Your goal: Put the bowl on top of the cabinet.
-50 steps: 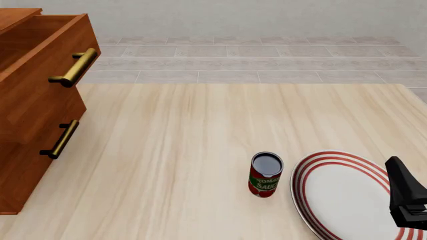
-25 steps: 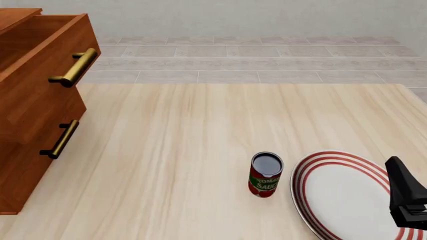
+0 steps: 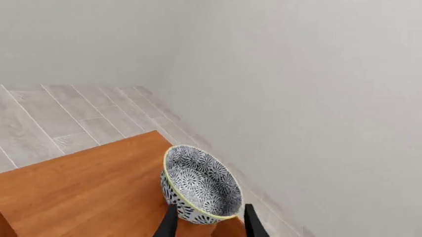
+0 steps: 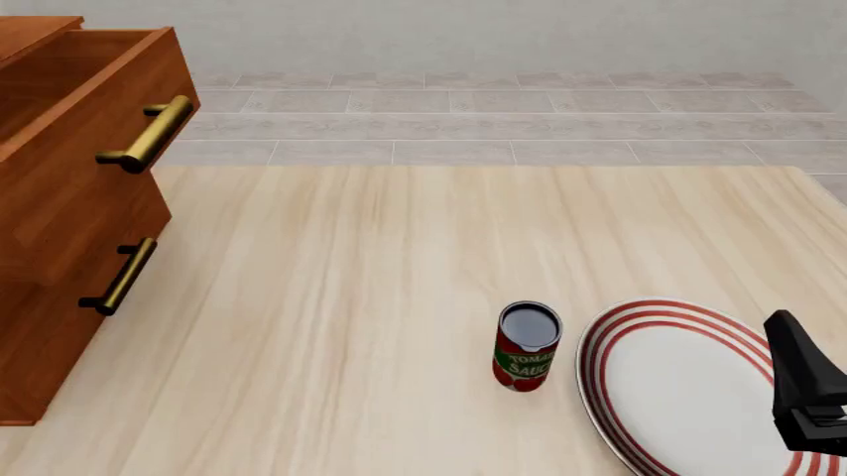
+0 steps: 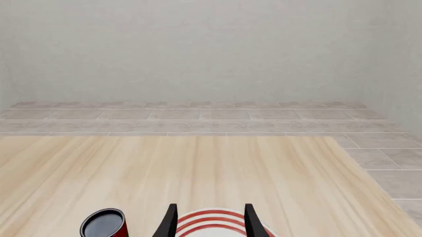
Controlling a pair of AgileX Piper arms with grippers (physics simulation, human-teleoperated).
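Observation:
In the left wrist view the blue-grey patterned bowl (image 3: 197,185) with its pale yellow rim rests on the reddish-brown top of the cabinet (image 3: 86,192), close to the edge nearest the wall. My left gripper (image 3: 211,207) is open, its two dark fingers standing on either side of the bowl's near part. The front view shows the cabinet (image 4: 66,198) at the left with brass handles and its top drawer pulled out; bowl and left gripper are out of that view. My right gripper (image 4: 804,397) hovers open over the plate, holding nothing, as the right wrist view (image 5: 211,206) also shows.
A flat white plate with red rings (image 4: 675,387) lies at the table's near right, also seen under the right fingers (image 5: 211,219). A tomato sauce can (image 4: 529,347) stands upright just left of it, its dark top (image 5: 104,224) showing in the right wrist view.

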